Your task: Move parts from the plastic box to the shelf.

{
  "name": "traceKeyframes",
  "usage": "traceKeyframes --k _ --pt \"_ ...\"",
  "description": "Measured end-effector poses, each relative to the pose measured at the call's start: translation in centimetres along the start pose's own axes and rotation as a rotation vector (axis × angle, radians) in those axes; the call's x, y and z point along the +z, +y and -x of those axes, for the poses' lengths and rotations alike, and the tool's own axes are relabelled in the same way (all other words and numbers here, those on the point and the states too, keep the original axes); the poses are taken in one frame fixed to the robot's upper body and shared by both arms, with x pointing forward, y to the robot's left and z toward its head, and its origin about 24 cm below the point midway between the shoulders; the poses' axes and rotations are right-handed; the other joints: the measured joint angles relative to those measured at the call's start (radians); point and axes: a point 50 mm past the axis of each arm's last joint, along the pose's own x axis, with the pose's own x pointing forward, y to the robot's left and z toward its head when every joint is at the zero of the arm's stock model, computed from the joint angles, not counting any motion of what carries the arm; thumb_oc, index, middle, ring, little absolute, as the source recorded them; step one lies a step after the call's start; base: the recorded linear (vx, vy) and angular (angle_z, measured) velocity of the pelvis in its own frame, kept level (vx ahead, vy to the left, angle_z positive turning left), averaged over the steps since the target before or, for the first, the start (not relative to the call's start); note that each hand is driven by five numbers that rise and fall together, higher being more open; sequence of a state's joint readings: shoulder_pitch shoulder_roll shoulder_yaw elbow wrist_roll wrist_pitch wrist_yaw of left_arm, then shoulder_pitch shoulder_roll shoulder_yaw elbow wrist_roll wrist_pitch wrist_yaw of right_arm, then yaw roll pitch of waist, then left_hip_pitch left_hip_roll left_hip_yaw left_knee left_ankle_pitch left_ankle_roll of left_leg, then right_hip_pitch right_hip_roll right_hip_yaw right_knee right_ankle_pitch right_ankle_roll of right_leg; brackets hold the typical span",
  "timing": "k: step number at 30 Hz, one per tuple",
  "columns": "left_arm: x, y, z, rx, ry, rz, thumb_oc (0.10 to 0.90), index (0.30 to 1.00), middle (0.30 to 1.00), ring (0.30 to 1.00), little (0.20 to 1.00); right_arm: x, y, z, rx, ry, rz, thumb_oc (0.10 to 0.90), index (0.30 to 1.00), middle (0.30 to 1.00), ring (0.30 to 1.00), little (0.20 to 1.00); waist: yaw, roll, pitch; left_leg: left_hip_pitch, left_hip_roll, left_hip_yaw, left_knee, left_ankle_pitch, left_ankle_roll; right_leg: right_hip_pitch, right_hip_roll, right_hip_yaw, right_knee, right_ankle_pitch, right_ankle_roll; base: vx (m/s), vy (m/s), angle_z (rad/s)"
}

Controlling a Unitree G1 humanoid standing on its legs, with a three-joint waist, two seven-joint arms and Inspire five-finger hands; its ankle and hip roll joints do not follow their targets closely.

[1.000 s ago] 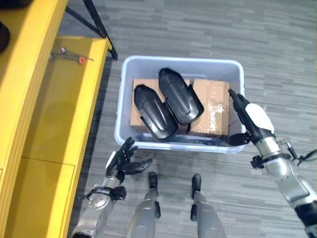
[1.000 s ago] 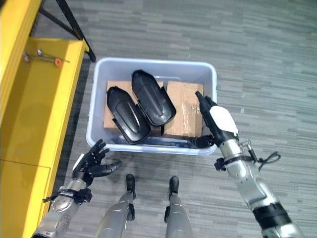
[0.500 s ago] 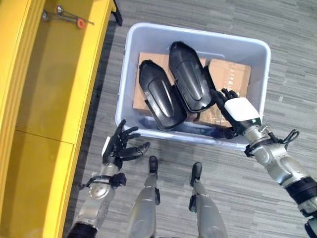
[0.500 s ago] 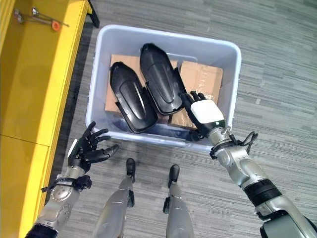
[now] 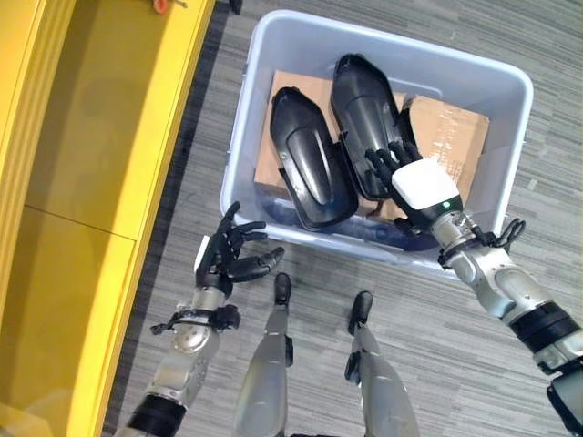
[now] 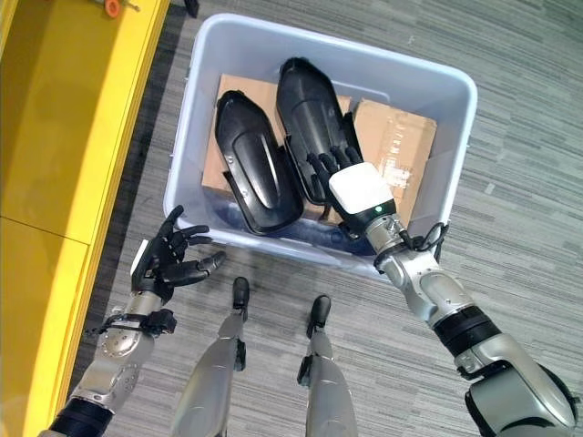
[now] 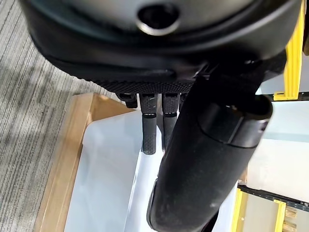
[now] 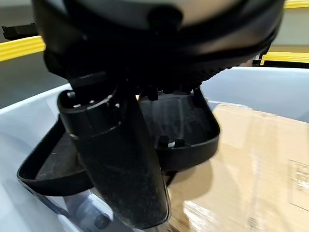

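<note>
Reaching into plastic box [image 5: 246, 109] with right hand [image 5: 414, 182] spread over right black part [image 5: 363, 123], left hand [image 5: 228, 264] relaxed open outside, risked part slipping off cardboard [image 5: 451, 137].

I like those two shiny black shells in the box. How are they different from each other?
The left black shell lies free, with no hand on it; the right black shell has the right hand reaching onto it. The right shell reaches farther toward the box's far wall; the left sits nearer the robot. Both are glossy, long and rest on cardboard.

No legible text or labels anywhere.
</note>
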State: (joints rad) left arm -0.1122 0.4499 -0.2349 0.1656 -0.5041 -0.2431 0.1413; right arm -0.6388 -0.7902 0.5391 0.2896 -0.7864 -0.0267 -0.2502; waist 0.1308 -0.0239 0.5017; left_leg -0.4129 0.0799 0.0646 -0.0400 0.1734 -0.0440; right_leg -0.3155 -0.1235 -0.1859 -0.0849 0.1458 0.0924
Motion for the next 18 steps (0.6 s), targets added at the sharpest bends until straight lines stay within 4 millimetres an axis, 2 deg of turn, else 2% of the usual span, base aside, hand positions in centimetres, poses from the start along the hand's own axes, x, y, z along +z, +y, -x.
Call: traceKeyframes --k 3,8,15,16,17,18 --pt "0.4 -0.5 -0.4 -0.020 -0.020 0.003 0.900 1.000 1.000 1.000 1.000 -0.7 -0.1 -0.5 -0.002 0.024 0.034 0.900 1.000 1.000 1.000 1.000 0.011 0.010 0.005 -0.020 -0.001 -0.017 0.000 0.007 -0.002 -0.011 0.000 -0.015 0.000 0.000 0.000 0.01 0.002 0.12" --pt "0.6 -0.7 -0.5 -0.023 -0.025 0.003 0.900 1.000 1.000 1.000 1.000 -2.6 0.8 -0.7 0.041 0.109 0.078 0.900 1.000 1.000 1.000 1.000 0.024 0.026 0.015 -0.034 -0.004 -0.022 -0.001 0.011 -0.001 -0.022 -0.001 -0.021 0.000 0.000 0.000 0.00 0.004 0.04" --pt "0.6 -0.7 -0.5 -0.023 -0.030 0.005 0.900 1.000 1.000 1.000 1.000 -3.7 2.1 -0.8 0.061 0.162 0.108 0.900 1.000 1.000 1.000 1.000 0.023 0.038 0.020 -0.040 -0.007 -0.024 0.000 0.013 0.000 -0.026 -0.005 -0.025 0.000 0.000 0.000 0.00 0.005 0.00" --pt "0.6 -0.7 -0.5 -0.024 -0.030 0.005 0.900 1.000 1.000 1.000 1.000 -3.7 2.0 -1.0 0.055 0.167 0.106 0.765 0.811 0.811 0.811 0.811 0.023 0.041 0.021 -0.040 -0.008 -0.024 0.000 0.013 0.001 -0.026 -0.005 -0.025 0.000 0.000 0.000 0.00 0.000 0.00" --pt "0.4 -0.8 -0.5 -0.026 -0.027 0.005 0.900 1.000 1.000 1.000 1.000 -3.9 2.3 -1.3 0.054 0.191 0.087 0.682 0.695 0.695 0.695 0.695 0.021 0.047 0.022 -0.039 -0.009 -0.024 0.000 0.015 0.000 -0.028 -0.008 -0.026 0.003 0.000 0.001 0.00 0.000 0.00" --pt "0.3 -0.9 -0.4 -0.031 -0.026 0.005 0.900 1.000 1.000 1.000 1.000 -3.8 2.4 -1.7 0.049 0.203 0.076 0.555 0.517 0.517 0.517 0.517 0.019 0.050 0.021 -0.039 -0.010 -0.025 0.000 0.017 0.001 -0.029 -0.009 -0.026 0.008 -0.001 0.002 0.00 0.000 0.00"
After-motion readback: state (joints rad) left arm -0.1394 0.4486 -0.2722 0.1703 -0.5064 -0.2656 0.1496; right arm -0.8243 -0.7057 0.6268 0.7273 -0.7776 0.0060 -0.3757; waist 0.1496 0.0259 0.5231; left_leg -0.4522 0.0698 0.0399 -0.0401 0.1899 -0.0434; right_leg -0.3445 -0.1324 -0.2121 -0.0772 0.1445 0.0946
